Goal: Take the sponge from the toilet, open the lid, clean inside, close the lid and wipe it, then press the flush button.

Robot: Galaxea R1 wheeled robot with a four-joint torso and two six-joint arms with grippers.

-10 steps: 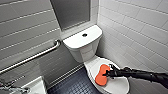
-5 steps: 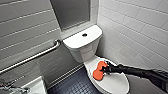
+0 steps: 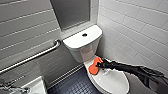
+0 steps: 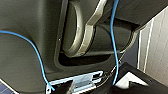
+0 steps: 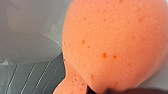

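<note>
Pinched orange sponge (image 3: 94,67) on the lid of the white toilet (image 3: 111,83).

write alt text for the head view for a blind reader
The right end effector grips an orange sponge at the rear of the closed lid of a white toilet, near the tank. A dark flush button tops the tank; a grab bar lines the tiled wall.

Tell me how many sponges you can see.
1. The sponge is gripped in the right hand, over the back of the toilet, just in front of the tank. Any others would be hidden.
</note>
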